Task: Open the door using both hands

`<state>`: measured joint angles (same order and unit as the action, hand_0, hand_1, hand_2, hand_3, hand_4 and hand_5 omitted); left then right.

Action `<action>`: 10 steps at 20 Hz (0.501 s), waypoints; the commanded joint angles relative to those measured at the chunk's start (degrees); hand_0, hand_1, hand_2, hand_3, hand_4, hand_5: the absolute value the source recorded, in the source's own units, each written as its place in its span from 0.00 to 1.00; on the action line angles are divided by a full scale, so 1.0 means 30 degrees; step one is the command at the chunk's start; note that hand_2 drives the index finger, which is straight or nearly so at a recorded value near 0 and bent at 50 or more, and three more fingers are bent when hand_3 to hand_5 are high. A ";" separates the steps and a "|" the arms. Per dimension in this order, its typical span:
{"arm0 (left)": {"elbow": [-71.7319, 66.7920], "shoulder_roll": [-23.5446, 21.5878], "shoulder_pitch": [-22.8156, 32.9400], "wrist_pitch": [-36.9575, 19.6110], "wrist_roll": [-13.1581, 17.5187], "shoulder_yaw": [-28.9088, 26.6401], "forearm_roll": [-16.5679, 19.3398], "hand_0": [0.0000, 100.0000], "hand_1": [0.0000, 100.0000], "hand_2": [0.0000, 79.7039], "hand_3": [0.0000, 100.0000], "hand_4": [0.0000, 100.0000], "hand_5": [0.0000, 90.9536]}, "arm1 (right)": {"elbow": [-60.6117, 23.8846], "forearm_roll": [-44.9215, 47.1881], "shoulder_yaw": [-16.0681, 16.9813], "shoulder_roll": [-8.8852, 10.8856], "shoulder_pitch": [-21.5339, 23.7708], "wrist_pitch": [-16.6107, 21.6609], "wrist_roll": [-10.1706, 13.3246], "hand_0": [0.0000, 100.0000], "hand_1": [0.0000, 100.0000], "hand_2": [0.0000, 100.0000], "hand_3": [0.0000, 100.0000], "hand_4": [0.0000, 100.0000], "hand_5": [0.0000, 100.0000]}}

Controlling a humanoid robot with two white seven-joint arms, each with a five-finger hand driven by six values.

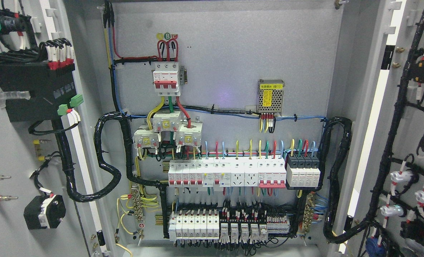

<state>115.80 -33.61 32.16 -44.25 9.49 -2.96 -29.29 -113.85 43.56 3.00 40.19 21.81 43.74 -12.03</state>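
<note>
Both doors of the grey electrical cabinet stand swung wide. The left door (8,150) shows its inner face at the picture's left, with a black module and wire bundles on it. At the right edge the right door (404,117) shows its inner face, with black cable looms and small white parts. Between them the cabinet's back panel (226,53) is fully exposed. No robot hand or arm shows anywhere in the head view.
On the back panel sit a red-and-white main breaker (166,78), three white transformers (167,128), a perforated power supply (270,96), and two rows of breakers (233,175) and relays (229,225). Thick black cable looms (106,160) curve from the panel to each door.
</note>
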 commanded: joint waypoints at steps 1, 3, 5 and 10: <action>-0.0105 -0.0104 0.0266 -1.3462 0.0002 -0.2381 -0.1193 0.00 0.00 0.00 0.00 0.03 0.00 | 0.0157 0.0159 0.1283 -0.0008 0.0670 0.0125 -0.0002 0.11 0.00 0.00 0.00 0.00 0.00; -0.0134 -0.0104 0.0529 -1.3461 0.0002 -0.2907 -0.1516 0.00 0.00 0.00 0.00 0.03 0.00 | 0.0157 0.0159 0.1576 -0.0096 0.0934 0.0155 -0.0002 0.11 0.00 0.00 0.00 0.00 0.00; -0.0163 -0.0104 0.0763 -1.3461 0.0002 -0.3259 -0.1751 0.00 0.00 0.00 0.00 0.03 0.00 | 0.0157 0.0159 0.1666 -0.0184 0.1080 0.0155 -0.0002 0.11 0.00 0.00 0.00 0.00 0.00; -0.0222 -0.0075 0.1350 -1.3403 0.0002 -0.4022 -0.2132 0.00 0.00 0.00 0.00 0.03 0.00 | 0.0157 0.0159 0.1958 -0.0360 0.1198 0.0155 -0.0002 0.11 0.00 0.00 0.00 0.00 0.00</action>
<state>115.50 -33.78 34.63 -44.25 9.49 -8.97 -33.86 -113.56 43.95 6.02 39.83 24.44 44.20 -12.05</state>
